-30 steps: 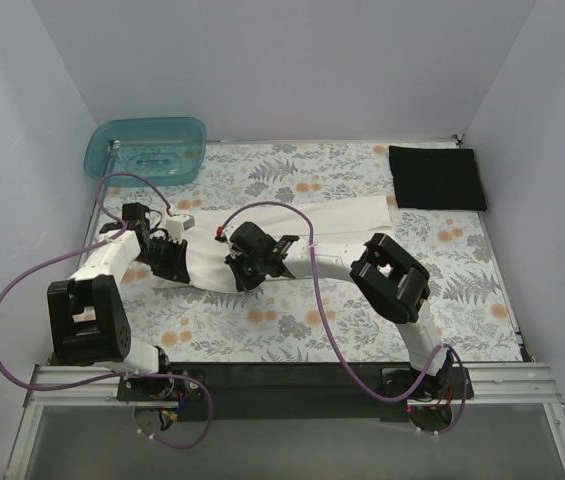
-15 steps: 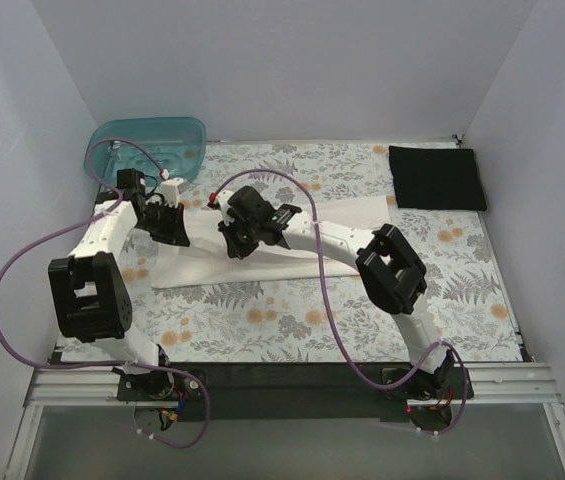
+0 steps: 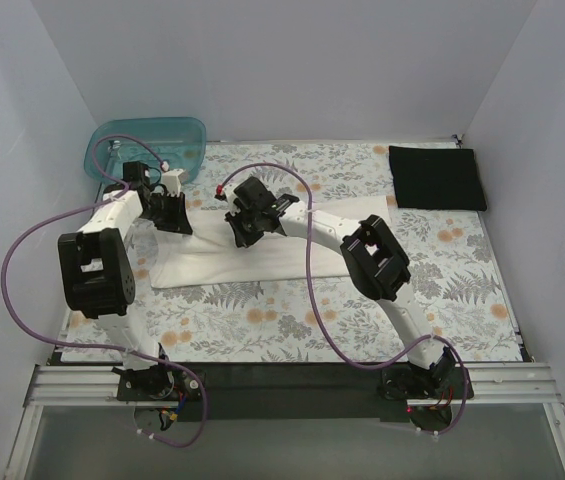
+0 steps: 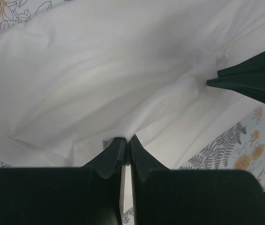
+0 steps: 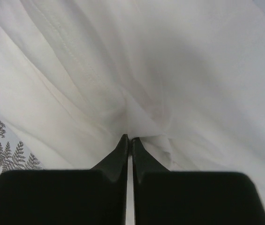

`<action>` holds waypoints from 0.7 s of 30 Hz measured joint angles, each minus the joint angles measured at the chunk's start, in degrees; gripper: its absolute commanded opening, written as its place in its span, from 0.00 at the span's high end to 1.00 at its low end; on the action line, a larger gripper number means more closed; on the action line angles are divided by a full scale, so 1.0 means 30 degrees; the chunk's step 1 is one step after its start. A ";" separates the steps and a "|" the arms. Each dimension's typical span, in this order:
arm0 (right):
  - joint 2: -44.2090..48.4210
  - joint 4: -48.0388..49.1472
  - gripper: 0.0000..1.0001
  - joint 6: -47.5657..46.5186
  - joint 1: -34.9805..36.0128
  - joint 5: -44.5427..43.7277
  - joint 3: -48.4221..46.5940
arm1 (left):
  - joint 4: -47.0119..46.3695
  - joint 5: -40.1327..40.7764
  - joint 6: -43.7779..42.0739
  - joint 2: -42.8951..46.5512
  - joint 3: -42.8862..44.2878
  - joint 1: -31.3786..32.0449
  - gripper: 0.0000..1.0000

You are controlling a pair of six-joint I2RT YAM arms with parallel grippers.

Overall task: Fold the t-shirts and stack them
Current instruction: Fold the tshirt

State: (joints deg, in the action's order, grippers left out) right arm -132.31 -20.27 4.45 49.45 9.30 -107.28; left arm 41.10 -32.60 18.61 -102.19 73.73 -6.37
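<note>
The cream-white t-shirt (image 3: 262, 255) lies as a long band across the middle of the floral cloth. My left gripper (image 3: 172, 215) is shut on its left part; in the left wrist view the closed tips (image 4: 126, 143) pinch a fold of white fabric (image 4: 94, 79). My right gripper (image 3: 245, 228) is shut on the shirt further right; in the right wrist view the tips (image 5: 128, 139) pinch bunched white fabric (image 5: 170, 70). The black t-shirt (image 3: 437, 178) lies folded at the back right corner.
A translucent teal tub (image 3: 147, 148) stands at the back left, just behind my left gripper. The grey-and-orange floral cloth (image 3: 292, 310) covers the table. White walls enclose three sides. Purple cables loop over both arms.
Both grippers have moved away from me toward the back of the table, carrying the shirt's pinched fabric along. The white band still lies about as wide and as far back as before.
</note>
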 measured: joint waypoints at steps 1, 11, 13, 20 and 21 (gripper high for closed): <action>-0.0022 -0.0066 0.99 -0.0029 -0.0015 0.0022 -0.0102 | -0.0066 0.0015 0.0087 -0.0160 0.0051 0.0000 1.00; -0.0022 -0.0087 0.99 -0.0029 -0.0226 0.0117 -0.0350 | -0.0714 0.0095 0.0459 -0.1392 0.1260 0.0000 1.00; -0.0022 -0.0080 0.99 0.0007 -0.0313 0.0168 -0.0379 | -0.0823 0.0066 0.0546 -0.1843 0.1829 0.0015 1.00; -0.0022 -0.0073 0.99 0.0466 -0.0750 0.0736 -0.0423 | -0.0852 0.0058 0.0772 -0.3228 0.2914 0.0197 0.99; -0.0022 -0.0073 0.99 0.0546 -0.0838 0.0867 -0.0423 | -0.0860 0.0066 0.0794 -0.3337 0.2929 0.0233 0.99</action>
State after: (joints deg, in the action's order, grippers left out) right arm -132.38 -20.49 6.09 46.94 11.90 -108.55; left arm 38.52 -32.40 20.99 -112.20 82.52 -5.67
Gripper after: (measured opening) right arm 0.030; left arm 0.027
